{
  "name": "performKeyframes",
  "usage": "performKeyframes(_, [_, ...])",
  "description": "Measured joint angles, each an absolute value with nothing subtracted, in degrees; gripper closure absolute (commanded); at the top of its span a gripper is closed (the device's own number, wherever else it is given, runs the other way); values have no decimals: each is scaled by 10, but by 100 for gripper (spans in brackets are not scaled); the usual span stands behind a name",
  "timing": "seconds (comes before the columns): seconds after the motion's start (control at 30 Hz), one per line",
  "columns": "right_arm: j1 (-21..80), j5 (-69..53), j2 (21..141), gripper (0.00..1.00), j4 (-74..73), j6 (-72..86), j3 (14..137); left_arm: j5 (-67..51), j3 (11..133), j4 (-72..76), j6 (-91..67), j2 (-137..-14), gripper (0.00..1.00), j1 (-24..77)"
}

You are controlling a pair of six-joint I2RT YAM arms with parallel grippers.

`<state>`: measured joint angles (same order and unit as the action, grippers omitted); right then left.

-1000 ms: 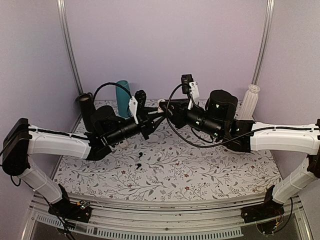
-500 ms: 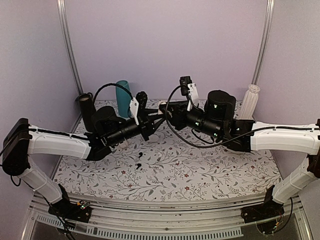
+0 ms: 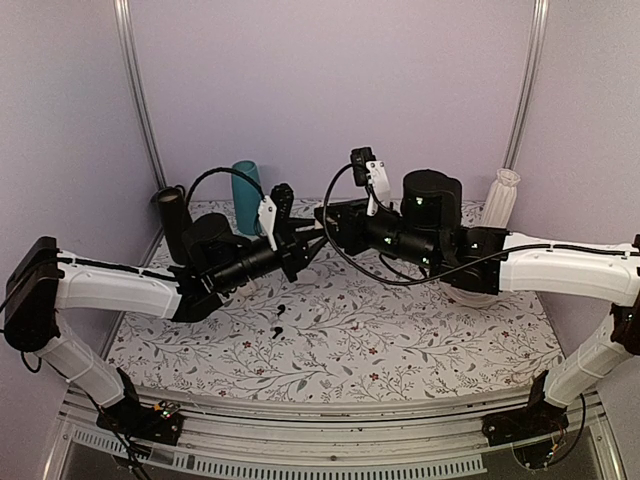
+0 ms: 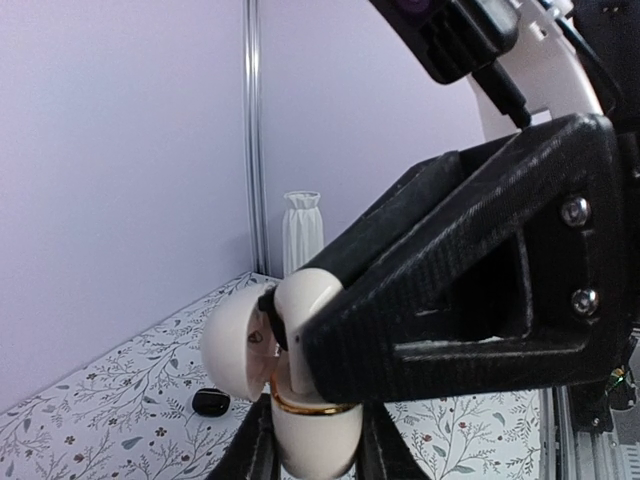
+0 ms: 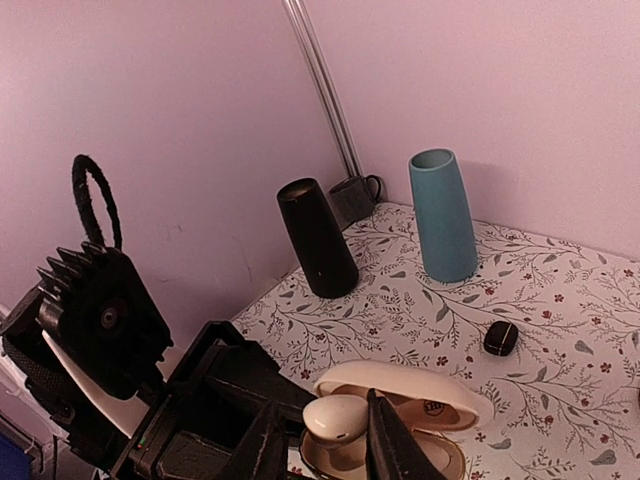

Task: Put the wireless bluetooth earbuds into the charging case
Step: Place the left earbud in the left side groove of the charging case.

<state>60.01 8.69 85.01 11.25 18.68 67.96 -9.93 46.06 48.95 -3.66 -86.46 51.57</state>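
The white charging case [image 4: 310,440] is held off the table with its lid [image 4: 235,340] swung open, and my left gripper [image 4: 312,452] is shut on its lower half. A white earbud [image 5: 335,418] stands in the case [image 5: 430,395], stem down in a hollow and rounded head above the gold rim. My right gripper [image 5: 320,442] is opening around that earbud from above; its black finger [image 4: 450,300] covers most of the earbud [image 4: 298,300] in the left wrist view. Both grippers meet at the back middle of the table, left [image 3: 312,233] and right [image 3: 328,216].
A teal vase [image 3: 245,195], a black cone-shaped vase [image 3: 172,222] and a dark mug [image 5: 352,198] stand at the back left; a white ribbed vase [image 3: 500,203] stands at the back right. A black pebble-shaped case [image 5: 501,338] and small black pieces [image 3: 279,320] lie on the flowered tabletop.
The right arm has shifted slightly left, bringing its gripper closer over the case. The left arm has held still with the case.
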Motion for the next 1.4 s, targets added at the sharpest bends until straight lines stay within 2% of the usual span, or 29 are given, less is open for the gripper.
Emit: performKeyframes(1.4, [608, 119, 867, 65, -55, 223, 775, -82, 460, 493, -37, -865, 100, 516])
